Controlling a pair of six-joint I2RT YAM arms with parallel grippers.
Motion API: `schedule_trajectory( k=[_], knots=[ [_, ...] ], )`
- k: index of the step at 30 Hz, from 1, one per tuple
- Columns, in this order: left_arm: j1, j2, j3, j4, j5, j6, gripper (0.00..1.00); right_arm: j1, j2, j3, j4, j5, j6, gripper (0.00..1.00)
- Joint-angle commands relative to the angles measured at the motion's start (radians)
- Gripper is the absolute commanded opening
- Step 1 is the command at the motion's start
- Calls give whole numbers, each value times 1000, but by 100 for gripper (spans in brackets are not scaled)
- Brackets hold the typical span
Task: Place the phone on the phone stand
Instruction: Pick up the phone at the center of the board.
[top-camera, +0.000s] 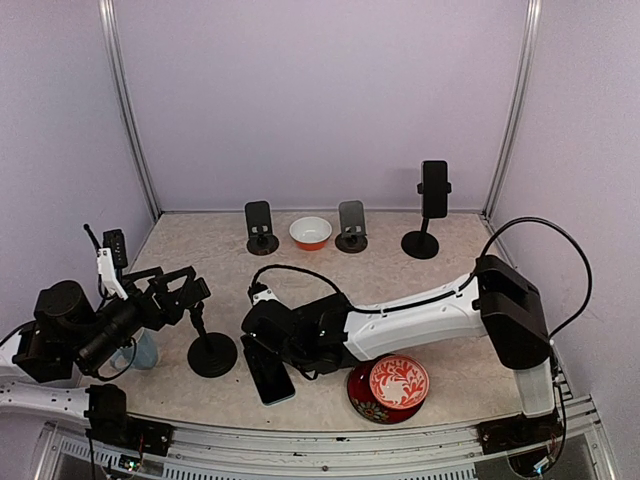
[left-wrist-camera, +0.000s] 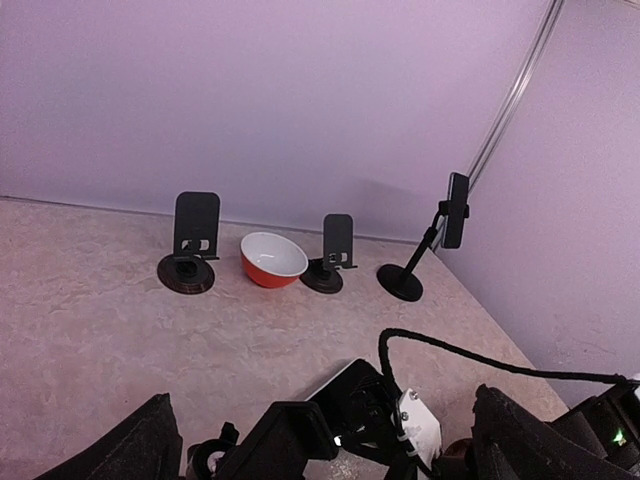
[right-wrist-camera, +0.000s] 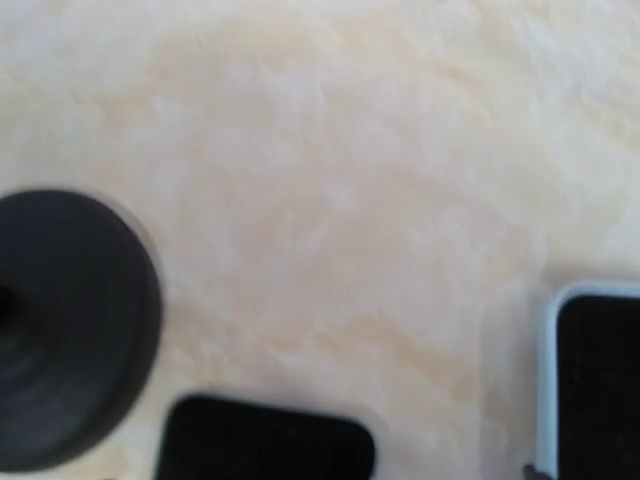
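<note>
phone (top-camera: 272, 382) lower centre, long axis slanting down-right | right gripper (top-camera: 262, 335) over its upper end, nearer arm | jaws: cannot tell

No writing, brand or number can be read on anything here. The red bowl (top-camera: 398, 383), just right of the phone (top-camera: 268, 378), bears only a white floral pattern, and the phone's screen is dark.
</note>
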Motion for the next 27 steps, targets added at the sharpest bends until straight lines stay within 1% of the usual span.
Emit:
schedule_trajectory(
  k=[1, 2, 7, 10, 20, 25, 27],
  knots=[
    [6, -11, 27, 8, 19, 11, 99, -3, 31, 73, -56, -66, -4, 97],
    [7, -12, 27, 5, 19, 8, 99, 2, 61, 110, -108, -70, 9, 100],
    [6, -13, 16, 11, 13, 3, 99, 47, 216, 315, -335, 1, 66, 100],
    [7, -9, 21, 5, 18, 1, 99, 52, 276, 386, -419, 14, 117, 100],
    [6, -48, 7, -21, 9, -15, 99, 50, 294, 368, -415, 17, 148, 100],
    [6, -61, 10, -32, 9, -22, 99, 41, 293, 329, -380, -36, 156, 100],
    [6, -61, 11, -32, 6, -18, 99, 39, 286, 298, -343, -57, 144, 98]
  ],
)
